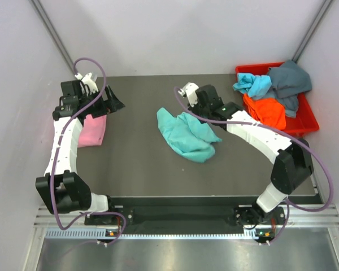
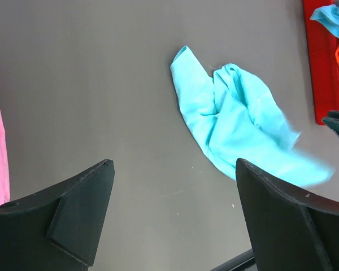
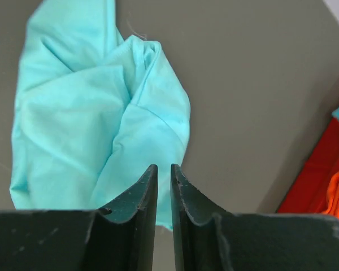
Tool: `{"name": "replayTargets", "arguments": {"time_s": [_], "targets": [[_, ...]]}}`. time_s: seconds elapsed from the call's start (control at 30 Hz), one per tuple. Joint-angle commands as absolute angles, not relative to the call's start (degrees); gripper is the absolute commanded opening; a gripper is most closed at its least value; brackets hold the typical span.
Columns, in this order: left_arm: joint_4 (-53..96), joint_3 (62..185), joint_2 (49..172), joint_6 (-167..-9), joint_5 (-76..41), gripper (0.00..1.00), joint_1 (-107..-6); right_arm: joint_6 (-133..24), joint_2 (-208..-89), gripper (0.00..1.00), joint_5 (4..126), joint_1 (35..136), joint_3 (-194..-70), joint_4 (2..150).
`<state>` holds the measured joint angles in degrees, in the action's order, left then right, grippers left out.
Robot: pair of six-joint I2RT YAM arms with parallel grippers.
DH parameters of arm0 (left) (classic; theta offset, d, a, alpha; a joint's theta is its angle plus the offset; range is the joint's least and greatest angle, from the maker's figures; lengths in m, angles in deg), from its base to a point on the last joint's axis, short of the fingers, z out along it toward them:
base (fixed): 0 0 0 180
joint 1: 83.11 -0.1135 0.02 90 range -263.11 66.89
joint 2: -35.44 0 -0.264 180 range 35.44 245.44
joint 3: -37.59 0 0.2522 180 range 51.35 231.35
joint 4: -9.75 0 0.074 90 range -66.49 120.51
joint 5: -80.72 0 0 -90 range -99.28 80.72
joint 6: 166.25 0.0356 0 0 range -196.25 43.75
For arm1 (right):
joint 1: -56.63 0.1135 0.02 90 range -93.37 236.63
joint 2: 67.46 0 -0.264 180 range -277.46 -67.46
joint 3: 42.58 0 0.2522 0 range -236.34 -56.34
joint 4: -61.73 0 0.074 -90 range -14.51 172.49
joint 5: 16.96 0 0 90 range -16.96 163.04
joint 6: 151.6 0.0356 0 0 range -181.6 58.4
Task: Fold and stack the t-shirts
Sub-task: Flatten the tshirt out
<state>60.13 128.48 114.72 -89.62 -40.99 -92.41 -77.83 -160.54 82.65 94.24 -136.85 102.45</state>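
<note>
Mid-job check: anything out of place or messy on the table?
Yes. The teal shirt lies crumpled and twisted mid-table, unfolded. In the red bin, the grey-blue shirt is heaped over the far corner and the light blue shirt laps over the left rim. The pink shirt at left lies flat.

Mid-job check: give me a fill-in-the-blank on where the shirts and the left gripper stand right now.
1. On the table, the pink t-shirt lies at the ___ edge.
2. The orange t-shirt sits inside the ___ bin.
3. The left gripper stands wide ___, holding nothing.
4. The teal t-shirt lies crumpled, not yet ___.
Missing words: left; red; open; folded.
</note>
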Motion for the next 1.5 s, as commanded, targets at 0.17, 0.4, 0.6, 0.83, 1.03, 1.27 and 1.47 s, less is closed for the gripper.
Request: {"name": "replayTargets", "arguments": {"time_s": [0.17, 0.4, 0.6, 0.83, 1.03, 1.27, 1.47], "targets": [[57.61, 127.82, 113.66, -89.00, -41.28, 0.92, -92.69, -73.03, -164.39, 0.19, 79.20, 92.58, -149.73, 100.89], [59.20, 128.78, 113.22, -87.94, -40.22, 0.93, -93.13, -72.15, -179.49, 0.47, 75.06, 92.49, -158.20, 101.77], [60.34, 129.66, 113.31, -87.33, -40.13, 0.93, -93.31, -72.32, -189.25, 0.48, 73.92, 91.44, -160.75, 102.82], [59.64, 129.14, 113.39, -87.94, -40.22, 0.93, -93.57, -73.11, -192.26, 0.48, 75.33, 91.00, -162.86, 103.09], [59.02, 128.70, 113.75, -88.55, -40.92, 0.93, -93.66, -75.04, -191.56, 0.47, 77.78, 91.00, -160.49, 101.95], [58.49, 128.17, 113.13, -89.08, -41.28, 0.93, -93.83, -77.33, -191.82, 0.42, 79.19, 90.91, -158.91, 101.94], [58.58, 127.73, 112.34, -89.17, -41.10, 0.93, -93.83, -79.26, -193.05, 0.36, 79.54, 91.00, -158.47, 101.42]]}}
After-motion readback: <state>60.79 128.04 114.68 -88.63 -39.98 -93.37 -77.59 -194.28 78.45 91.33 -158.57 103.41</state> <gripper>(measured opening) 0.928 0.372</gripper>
